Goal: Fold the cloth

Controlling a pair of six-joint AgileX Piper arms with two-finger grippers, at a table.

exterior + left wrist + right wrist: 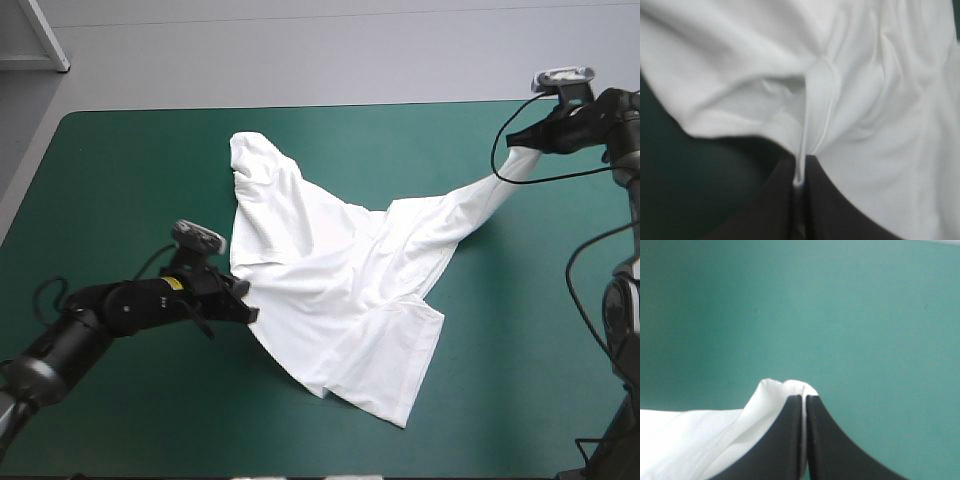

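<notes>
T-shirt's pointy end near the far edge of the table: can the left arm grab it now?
Probably not yet: the left gripper is shut on the T-shirt at its edge. Nothing blocks the way over the teal-green cover, so after letting go it likely could.

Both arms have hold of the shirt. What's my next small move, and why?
Probably draw the left gripper slightly away from the right gripper, both jaws shut: the T-shirt is taut only toward the right one, and its middle lies bunched and creased on the teal-green table.
</notes>
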